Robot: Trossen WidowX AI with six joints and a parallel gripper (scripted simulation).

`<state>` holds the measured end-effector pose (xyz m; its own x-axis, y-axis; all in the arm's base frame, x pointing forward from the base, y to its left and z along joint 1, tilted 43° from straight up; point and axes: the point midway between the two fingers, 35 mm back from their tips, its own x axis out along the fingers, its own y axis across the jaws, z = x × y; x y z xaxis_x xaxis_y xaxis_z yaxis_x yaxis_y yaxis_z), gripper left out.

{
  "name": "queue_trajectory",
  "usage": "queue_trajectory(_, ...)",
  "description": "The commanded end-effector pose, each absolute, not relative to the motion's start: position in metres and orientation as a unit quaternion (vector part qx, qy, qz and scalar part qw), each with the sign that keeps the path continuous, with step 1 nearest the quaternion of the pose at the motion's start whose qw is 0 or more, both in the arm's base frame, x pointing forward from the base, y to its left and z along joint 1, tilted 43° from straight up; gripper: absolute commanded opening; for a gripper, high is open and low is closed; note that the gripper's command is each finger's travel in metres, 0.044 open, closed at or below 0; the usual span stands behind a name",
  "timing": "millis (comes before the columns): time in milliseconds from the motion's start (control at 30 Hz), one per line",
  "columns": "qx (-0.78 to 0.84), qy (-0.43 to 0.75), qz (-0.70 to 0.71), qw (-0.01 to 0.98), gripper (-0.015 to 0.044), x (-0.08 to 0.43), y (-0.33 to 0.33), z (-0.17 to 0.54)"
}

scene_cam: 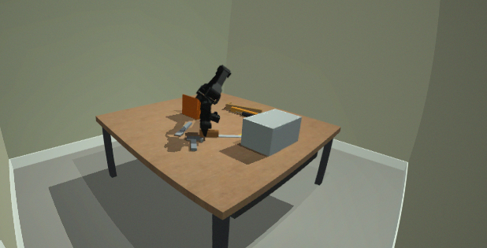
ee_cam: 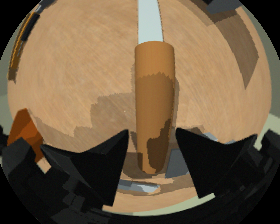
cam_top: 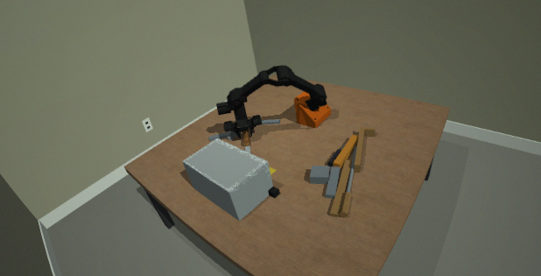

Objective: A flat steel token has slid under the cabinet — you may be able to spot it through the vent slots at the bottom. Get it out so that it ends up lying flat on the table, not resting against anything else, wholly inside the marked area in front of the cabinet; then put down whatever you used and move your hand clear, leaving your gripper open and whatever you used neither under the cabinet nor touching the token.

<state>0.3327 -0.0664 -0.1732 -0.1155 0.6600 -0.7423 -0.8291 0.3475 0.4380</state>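
Claw (cam_top: 246,138) (scene_cam: 205,135) (ee_cam: 152,132) open astride the wooden handle (cam_top: 247,141) (scene_cam: 213,133) (ee_cam: 155,92), inboard of the worktop's (cam_top: 394,146) (scene_cam: 177,163) (ee_cam: 66,75) left corner in the exterior view, apparently for release or regrip. Shaft (cam_top: 248,150) (scene_cam: 228,135) (ee_cam: 150,22) directed cabinetward (cam_top: 228,168) (scene_cam: 272,131) (ee_cam: 224,5), presumably for reach. Token unseen; possibly beneath the cabinet.

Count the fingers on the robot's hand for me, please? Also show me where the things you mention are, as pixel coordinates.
2. In the wrist view, one black finger (ee_cam: 102,165) is left of the wooden handle (cam_top: 247,138) (scene_cam: 210,133) (ee_cam: 154,100), the other (ee_cam: 203,162) right of it. I see no sign of any hidden.
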Motion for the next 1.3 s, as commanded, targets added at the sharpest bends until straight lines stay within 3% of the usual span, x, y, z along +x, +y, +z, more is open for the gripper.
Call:
queue_trajectory(0, -0.087, 0.489, 0.565, 0.659, 0.0217, 0.333, -0.067, -0.173)
queue_trajectory(67, -0.087, 0.489, 0.565, 0.659, 0.0165, 0.333, -0.067, -0.173)
queue_trajectory(367, -0.087, 0.489, 0.565, 0.659, 0.0105, 0.333, -0.067, -0.173)
queue_trajectory(500, -0.087, 0.489, 0.565, 0.659, 0.0, 0.333, -0.067, -0.173)
queue_trajectory(1267, -0.085, 0.487, 0.565, 0.66, 0.0, 0.357, -0.04, -0.153)
